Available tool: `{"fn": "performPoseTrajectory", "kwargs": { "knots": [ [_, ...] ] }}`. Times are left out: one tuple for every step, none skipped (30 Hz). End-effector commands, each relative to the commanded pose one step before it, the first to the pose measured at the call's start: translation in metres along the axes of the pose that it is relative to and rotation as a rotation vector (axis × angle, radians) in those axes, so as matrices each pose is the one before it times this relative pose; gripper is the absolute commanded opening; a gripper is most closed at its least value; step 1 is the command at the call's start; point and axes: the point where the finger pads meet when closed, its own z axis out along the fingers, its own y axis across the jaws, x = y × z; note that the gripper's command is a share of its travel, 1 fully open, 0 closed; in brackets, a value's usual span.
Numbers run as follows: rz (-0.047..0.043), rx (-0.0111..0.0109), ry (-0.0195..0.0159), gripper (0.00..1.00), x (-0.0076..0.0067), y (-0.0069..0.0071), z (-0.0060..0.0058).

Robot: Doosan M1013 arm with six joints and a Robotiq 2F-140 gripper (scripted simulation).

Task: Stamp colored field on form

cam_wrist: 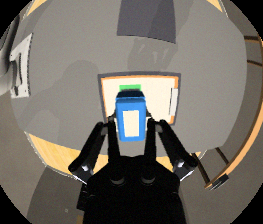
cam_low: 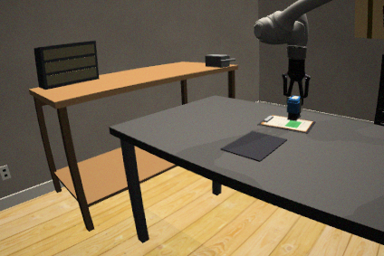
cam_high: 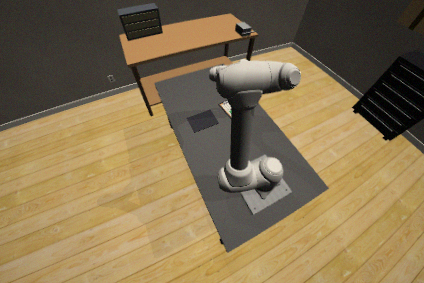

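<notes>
My gripper (cam_low: 295, 95) is shut on the blue stamp (cam_low: 293, 107) and holds it upright just above the form (cam_low: 287, 124). The form is a pale sheet on a brown clipboard with a green field (cam_low: 293, 124). In the wrist view the stamp (cam_wrist: 130, 117) sits between my fingers and covers most of the green field (cam_wrist: 129, 88), whose far edge shows beyond it. I cannot tell if the stamp touches the sheet. The dark mat (cam_low: 254, 145) lies on the grey table nearer the camera, with nothing on it; it also shows in the wrist view (cam_wrist: 147, 15). In the top view the arm hides the stamp; the mat (cam_high: 202, 120) shows.
The grey table (cam_low: 272, 158) carries the arm's base (cam_high: 250, 175). A wooden workbench (cam_low: 131, 79) stands behind with a dark drawer unit (cam_low: 66, 63) and a small dark box (cam_low: 219, 60). A black cabinet (cam_high: 395, 95) stands at the right.
</notes>
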Motion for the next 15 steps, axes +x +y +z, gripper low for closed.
{"fn": "performPoseTrajectory", "kwargs": {
  "knots": [
    [-0.00002, -0.00023, 0.00010, 0.20, 0.00005, 0.00003, 0.00680],
    [0.00000, 0.00000, 0.00000, 0.20, 0.00001, 0.00000, 0.00241],
    [0.00000, 0.00000, 0.00000, 0.20, 0.00001, 0.00000, 0.00242],
    [0.00000, 0.00000, 0.00000, 0.20, 0.00001, 0.00001, 0.00237],
    [0.00000, 0.00000, 0.00000, 0.20, 0.00000, 0.00000, 0.00000],
    [0.00000, 0.00000, 0.00000, 0.20, 0.00000, 0.00000, 0.00000],
    [0.00000, 0.00000, 0.00000, 0.20, 0.00001, 0.00000, 0.00231],
    [0.00000, 0.00000, 0.00000, 0.20, 0.00001, 0.00001, 0.00219],
    [0.00000, 0.00000, 0.00000, 0.20, 0.00001, 0.00000, 0.00206],
    [0.00000, 0.00000, 0.00000, 0.20, 0.00001, 0.00000, 0.00188],
    [0.00000, 0.00000, 0.00000, 0.20, 0.00001, 0.00000, 0.00169],
    [0.00000, 0.00000, 0.00000, 0.20, 0.00001, 0.00000, 0.00148],
    [0.00000, 0.00000, 0.00000, 0.20, 0.00000, 0.00000, 0.00124],
    [0.00000, 0.00000, 0.00000, 0.20, 0.00000, 0.00000, 0.00102],
    [0.00000, 0.00000, 0.00000, 0.20, 0.00000, 0.00000, 0.00079]
  ]
}}
